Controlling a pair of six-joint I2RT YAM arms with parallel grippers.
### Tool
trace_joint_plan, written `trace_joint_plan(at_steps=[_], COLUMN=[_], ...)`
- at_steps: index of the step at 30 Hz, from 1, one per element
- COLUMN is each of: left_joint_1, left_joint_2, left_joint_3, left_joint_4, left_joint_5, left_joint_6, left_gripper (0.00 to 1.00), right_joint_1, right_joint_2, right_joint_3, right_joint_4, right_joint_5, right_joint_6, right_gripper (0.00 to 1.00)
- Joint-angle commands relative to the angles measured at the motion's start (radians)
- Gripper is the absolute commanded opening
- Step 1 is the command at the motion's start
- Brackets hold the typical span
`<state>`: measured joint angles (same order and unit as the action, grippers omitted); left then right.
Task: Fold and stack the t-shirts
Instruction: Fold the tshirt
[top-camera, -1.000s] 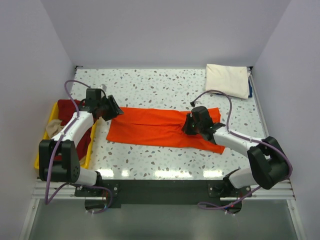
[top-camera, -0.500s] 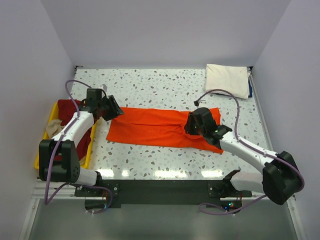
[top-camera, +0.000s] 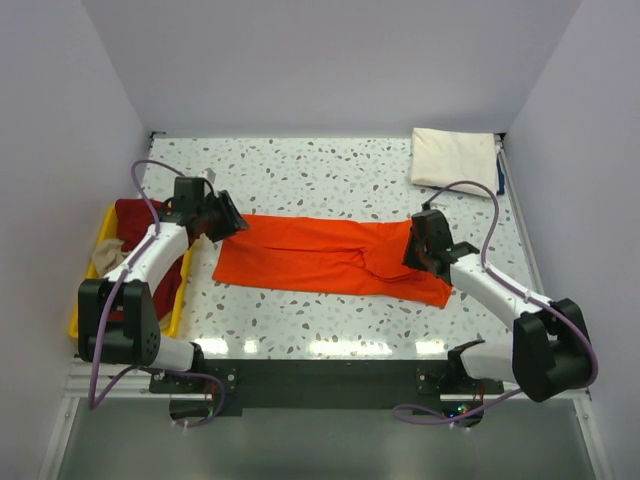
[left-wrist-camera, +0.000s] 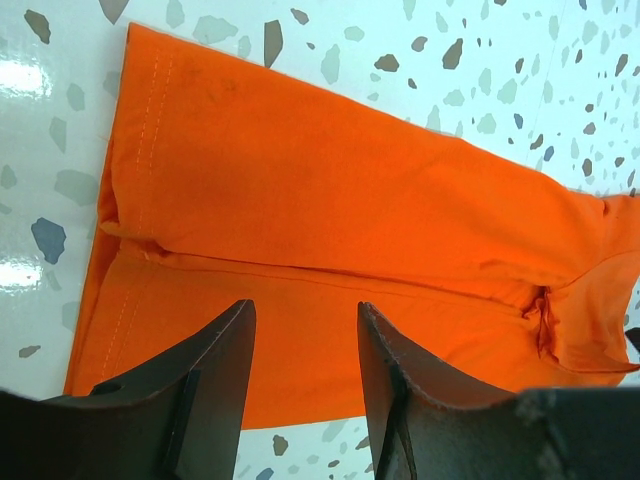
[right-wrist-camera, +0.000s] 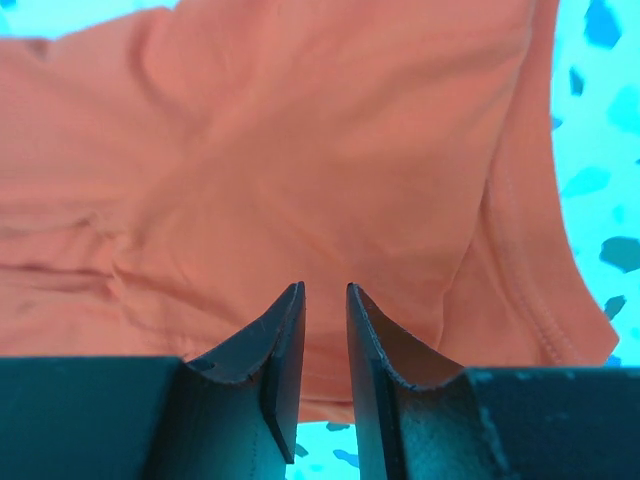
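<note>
The orange t-shirt (top-camera: 320, 255) lies flat on the speckled table (top-camera: 320, 170), folded into a long band that runs left to right across the middle, with its right end slanting nearer than its left. The left gripper (top-camera: 228, 222) hangs just over the band's left end. In the wrist view its dark fingers (left-wrist-camera: 215, 380) stand part open with nothing between them, and the stitched hem and a lengthwise fold show below. The right gripper (top-camera: 415, 250) is over the band's right end. Its fingers (right-wrist-camera: 275, 345) are parted by only a narrow slit, and in the wrist view they hold no cloth, with the wrinkled orange cloth showing beyond them. A folded cream-white t-shirt (top-camera: 455, 158) rests in the far right corner, well apart from the orange one. At the left edge a yellow tray (top-camera: 180, 298) holds a dark red t-shirt (top-camera: 135, 215) and a crumpled beige t-shirt (top-camera: 108, 255)
</note>
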<state>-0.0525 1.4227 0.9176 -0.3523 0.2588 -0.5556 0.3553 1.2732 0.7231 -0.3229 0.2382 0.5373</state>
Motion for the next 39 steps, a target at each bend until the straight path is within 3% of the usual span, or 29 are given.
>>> trace_joint_plan(at_steps=[1, 11, 20, 24, 30, 39], left_joint_1=[-0.007, -0.036, -0.194, -0.263, -0.375, -0.44], left_joint_2=[-0.028, 0.001, 0.031, 0.064, 0.11, 0.073], left_joint_3=[-0.016, -0.016, -0.003, -0.04, -0.12, -0.224], left_joint_4=[0.042, 0.046, 0.01, 0.007, 0.021, -0.031], left_joint_5=[0.02, 0.02, -0.125, -0.303, -0.528, -0.578], left_joint_6=[0.022, 0.006, -0.058, -0.108, -0.185, -0.257], left_gripper=[0.5, 0.51, 0.5, 0.43, 0.41, 0.4], right_joint_1=[0.007, 0.011, 0.011, 0.01, 0.011, 0.004], right_joint_2=[-0.038, -0.236, -0.172, -0.15, -0.114, 0.009], right_joint_3=[-0.062, -0.237, -0.258, -0.228, -0.192, -0.076], right_joint_4=[0.015, -0.013, 0.024, 0.008, 0.002, -0.019], right_joint_5=[-0.066, -0.148, -0.168, -0.178, -0.163, -0.106], right_joint_6=[0.006, 0.072, 0.104, 0.121, 0.119, 0.093], right_gripper=[0.27, 0.24, 0.25, 0.25, 0.25, 0.26])
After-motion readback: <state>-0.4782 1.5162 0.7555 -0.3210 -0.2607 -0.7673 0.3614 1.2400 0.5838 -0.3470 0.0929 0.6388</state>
